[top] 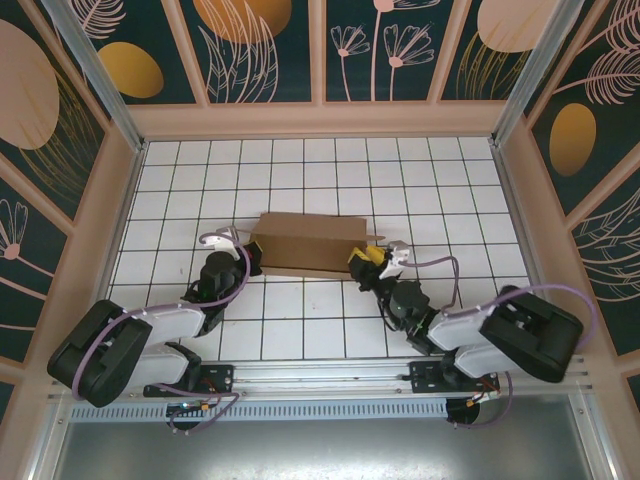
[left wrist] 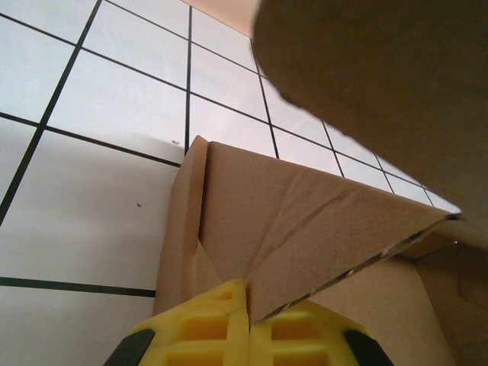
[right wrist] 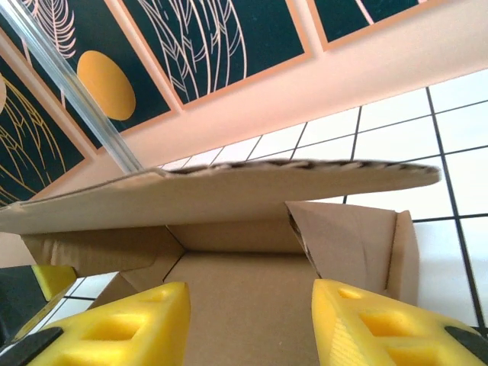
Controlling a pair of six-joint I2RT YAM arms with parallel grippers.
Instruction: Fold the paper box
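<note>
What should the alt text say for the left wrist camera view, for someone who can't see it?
The left gripper, its two yellow fingers pressed together at the bottom edge, pinches a flap corner of the plain brown cardboard paper box, which lies on a white tiled table with black grid lines.

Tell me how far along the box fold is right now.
Walls of the paper box look raised and its end flap folded inward. In hand: the left gripper is shut on a cardboard edge at the left end; the right gripper is open at the right end. Left: the lid flap hangs loose above the box, not tucked.
</note>
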